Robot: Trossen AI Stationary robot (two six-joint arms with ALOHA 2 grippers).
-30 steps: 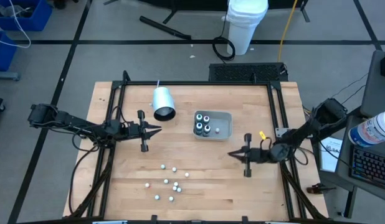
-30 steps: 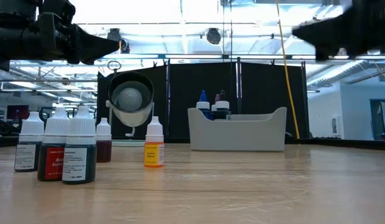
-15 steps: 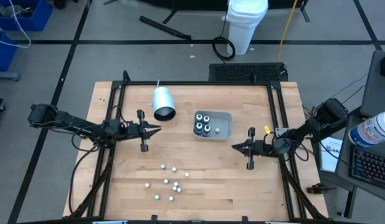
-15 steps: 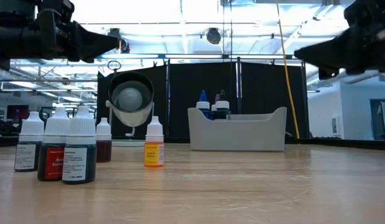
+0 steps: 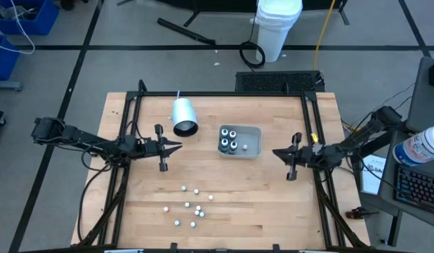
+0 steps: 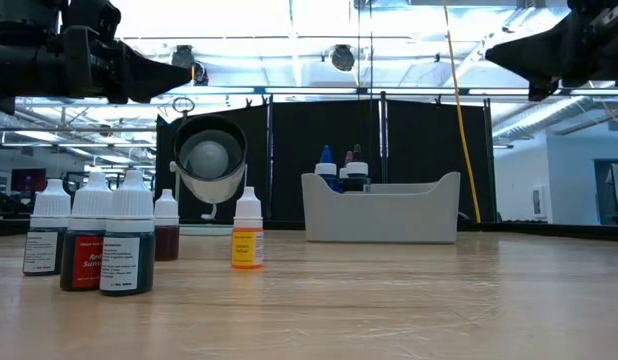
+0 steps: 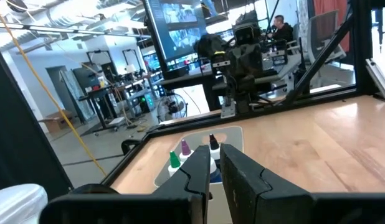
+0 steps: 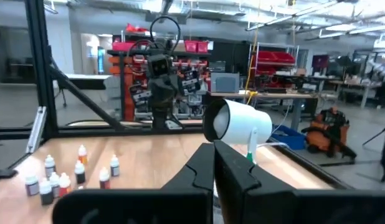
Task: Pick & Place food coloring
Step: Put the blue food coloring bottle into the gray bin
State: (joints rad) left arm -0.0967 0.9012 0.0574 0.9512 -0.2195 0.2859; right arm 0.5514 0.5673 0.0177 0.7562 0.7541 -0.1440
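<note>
Several food coloring bottles (image 5: 229, 140) stand in the grey tray (image 5: 255, 130) at the table's middle right; their tops show above its wall (image 6: 341, 170). More bottles (image 5: 191, 207) stand loose near the front edge (image 6: 99, 240), a yellow one (image 6: 247, 243) among them. My left gripper (image 5: 180, 146) hovers level at the left, pointing at the tray, fingers (image 7: 202, 165) all but together and holding nothing. My right gripper (image 5: 274, 152) hovers level by the right rail, shut and holding nothing (image 8: 214, 149).
A white lamp stands on its base at the far left of the tray, its mouth facing the near edge (image 6: 207, 160). Black frame rails (image 5: 312, 126) run along the table's sides. A white bucket (image 5: 277, 24) stands on the floor beyond the far edge.
My right gripper has drawn back toward the table's right edge and somewhat toward the far edge, staying shut and holding nothing. The bottles, tray and lamp have not moved.
</note>
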